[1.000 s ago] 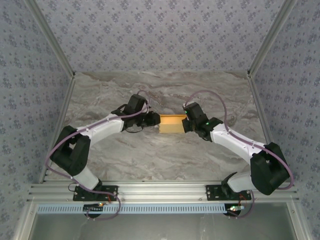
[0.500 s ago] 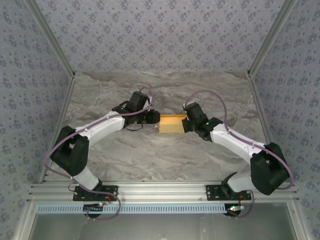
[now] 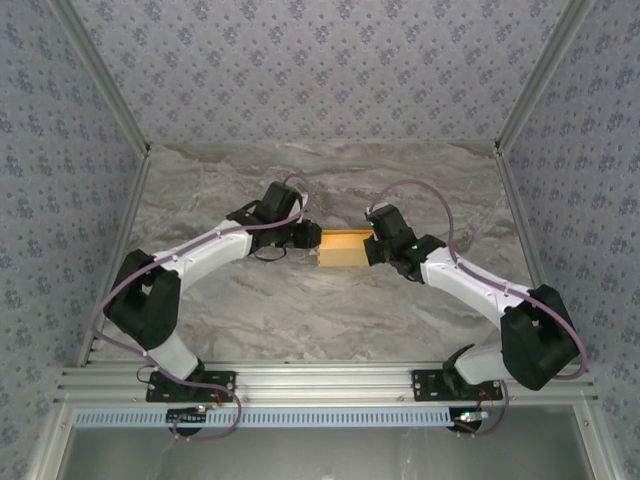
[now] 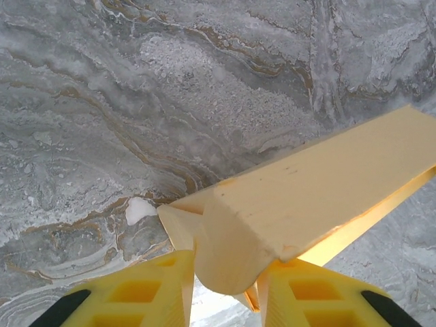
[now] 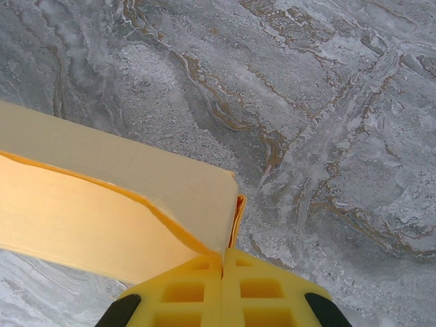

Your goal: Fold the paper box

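The paper box point(image 3: 342, 250) is a yellow-orange card shell held just above the marbled table between both arms. My left gripper point(image 3: 316, 238) is closing on its left end. In the left wrist view the box point(image 4: 320, 184) runs away to the upper right, and its rounded end flap sits between the still-parted yellow fingers of the left gripper point(image 4: 228, 262). My right gripper point(image 3: 368, 247) is at the box's right end. In the right wrist view the right gripper point(image 5: 223, 257) is shut on the thin edge of the box point(image 5: 102, 204), whose open orange inside shows to the left.
The marbled table point(image 3: 300, 310) spreads around the box on all sides. Aluminium posts and patterned walls close in the left, right and back. A metal rail point(image 3: 330, 380) carries both arm bases at the near edge.
The left wrist has edged slightly right toward the box end. The box and the right arm have stayed where they were.
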Controlling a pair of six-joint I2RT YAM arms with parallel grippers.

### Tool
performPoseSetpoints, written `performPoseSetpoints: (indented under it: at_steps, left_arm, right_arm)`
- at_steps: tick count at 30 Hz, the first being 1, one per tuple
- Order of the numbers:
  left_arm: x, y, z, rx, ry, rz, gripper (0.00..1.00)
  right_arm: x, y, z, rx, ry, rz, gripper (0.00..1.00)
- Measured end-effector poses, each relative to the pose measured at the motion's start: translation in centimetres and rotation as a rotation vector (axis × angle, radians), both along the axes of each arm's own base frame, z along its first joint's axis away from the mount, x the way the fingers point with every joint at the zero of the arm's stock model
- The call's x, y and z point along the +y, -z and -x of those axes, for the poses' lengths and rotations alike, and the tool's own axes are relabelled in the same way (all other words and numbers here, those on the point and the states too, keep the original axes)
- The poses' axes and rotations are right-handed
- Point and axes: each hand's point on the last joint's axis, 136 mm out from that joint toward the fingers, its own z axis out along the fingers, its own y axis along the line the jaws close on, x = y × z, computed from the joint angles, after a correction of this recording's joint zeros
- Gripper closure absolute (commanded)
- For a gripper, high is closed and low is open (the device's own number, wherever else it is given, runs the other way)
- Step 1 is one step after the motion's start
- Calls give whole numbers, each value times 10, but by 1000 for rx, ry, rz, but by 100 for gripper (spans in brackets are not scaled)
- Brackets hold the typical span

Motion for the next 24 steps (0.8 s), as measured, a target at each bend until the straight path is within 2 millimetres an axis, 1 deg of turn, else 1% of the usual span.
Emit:
performPoseSetpoints:
  at_steps: [12,17,22,24]
  left_arm:
    - [-5,-4,-2,-11,20,-1,92]
    - [-5,-4,0,-2,22,-3,94]
    - [-7,-5,2,18,14,15,99]
    - [-8,-6,3,33,12,29,100]
  right_arm:
    - [3,0,1,1,-9,-4,100]
    - [3,0,1,1,-10,-5,100]
    - [3,0,1,0,-9,-2,100]
    - [2,0,1,-1,-7,3,100]
